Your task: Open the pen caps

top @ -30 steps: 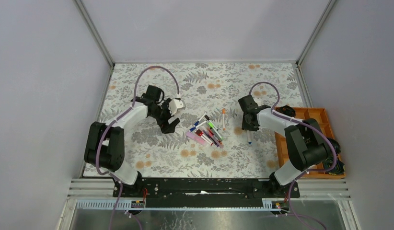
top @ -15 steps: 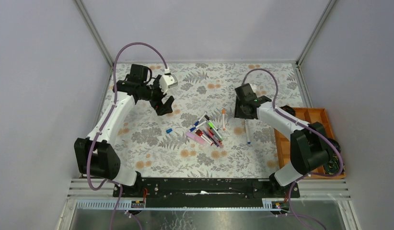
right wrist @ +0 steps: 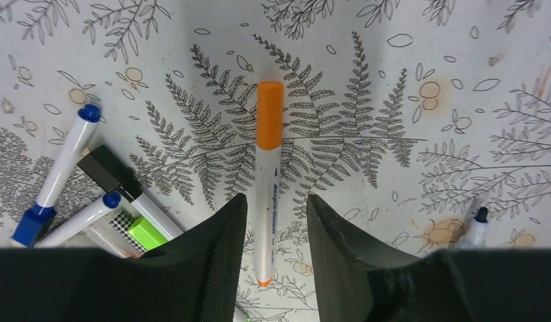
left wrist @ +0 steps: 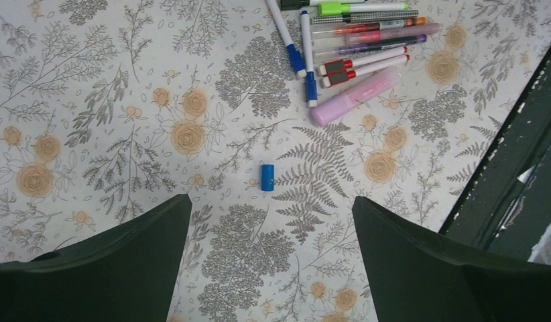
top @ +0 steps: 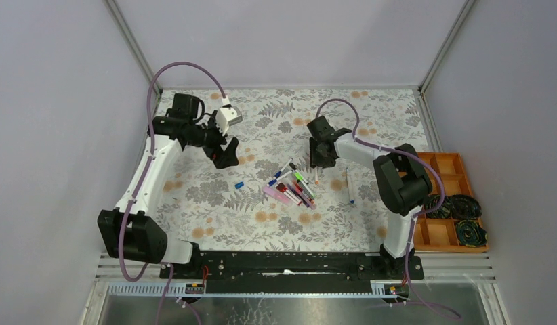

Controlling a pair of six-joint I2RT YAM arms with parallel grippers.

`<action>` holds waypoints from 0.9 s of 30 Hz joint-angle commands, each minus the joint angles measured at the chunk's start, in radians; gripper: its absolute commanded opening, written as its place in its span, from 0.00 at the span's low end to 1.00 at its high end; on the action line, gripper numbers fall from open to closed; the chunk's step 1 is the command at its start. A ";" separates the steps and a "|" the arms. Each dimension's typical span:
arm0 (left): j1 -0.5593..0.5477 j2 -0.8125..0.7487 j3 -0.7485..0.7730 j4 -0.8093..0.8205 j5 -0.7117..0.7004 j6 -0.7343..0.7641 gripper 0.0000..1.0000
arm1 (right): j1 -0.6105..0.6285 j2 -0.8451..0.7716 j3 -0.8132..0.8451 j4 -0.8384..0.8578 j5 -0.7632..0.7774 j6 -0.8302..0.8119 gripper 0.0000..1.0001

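While it hovers, left gripper [left wrist: 269, 200]: jaws wide apart, loose blue cap [left wrist: 267, 178] nearby.
Right gripper [right wrist: 276, 198]: jaws apart, flanking orange pen [right wrist: 268, 181].

A robot lab test cell: plain grey walls [top: 59, 135], metal framing [top: 132, 46], a floral-covered table [top: 215, 217] with a black mounting rail [top: 282, 261].

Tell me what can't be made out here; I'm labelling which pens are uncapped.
Left wrist: the pen pile runs off the top edge, far ends unseen.
Right wrist: the black-tipped pen is hidden below by a finger of the right pincer.
Top external: caps in the pile too small to tell on or off.
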 commanded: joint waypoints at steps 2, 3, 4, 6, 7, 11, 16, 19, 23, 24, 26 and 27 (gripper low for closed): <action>0.006 -0.032 -0.001 -0.046 0.048 -0.009 0.98 | 0.004 0.027 0.000 0.013 -0.020 -0.009 0.44; 0.006 -0.032 -0.001 -0.047 0.049 -0.009 0.98 | 0.005 0.032 -0.004 0.015 -0.016 -0.012 0.42; 0.006 -0.031 -0.001 -0.048 0.050 -0.010 0.98 | 0.005 0.034 -0.010 0.016 -0.016 -0.014 0.40; 0.006 -0.026 -0.003 -0.046 0.050 -0.009 0.98 | 0.005 0.031 -0.024 0.025 -0.014 -0.014 0.34; 0.006 -0.023 -0.005 -0.047 0.048 -0.009 0.98 | 0.006 0.029 -0.030 0.027 -0.014 -0.016 0.30; 0.006 -0.011 -0.011 -0.046 0.056 -0.016 0.98 | 0.006 0.015 -0.042 0.035 -0.012 -0.031 0.14; 0.006 -0.012 -0.034 -0.047 0.077 0.003 0.99 | 0.006 -0.049 -0.014 0.027 -0.031 -0.079 0.00; 0.006 -0.022 -0.064 -0.047 0.101 0.067 0.99 | 0.006 -0.124 0.015 0.010 -0.125 -0.119 0.00; 0.005 -0.029 -0.109 -0.047 0.166 0.181 0.98 | 0.006 -0.235 0.006 0.000 -0.436 -0.167 0.00; 0.005 -0.025 -0.120 -0.048 0.187 0.204 0.98 | 0.006 -0.257 -0.001 -0.005 -0.518 -0.173 0.00; 0.005 -0.015 -0.141 -0.052 0.232 0.265 0.98 | 0.009 -0.294 -0.022 -0.007 -0.711 -0.175 0.00; 0.003 -0.012 -0.147 -0.072 0.258 0.317 0.98 | 0.011 -0.310 -0.033 -0.005 -0.775 -0.174 0.00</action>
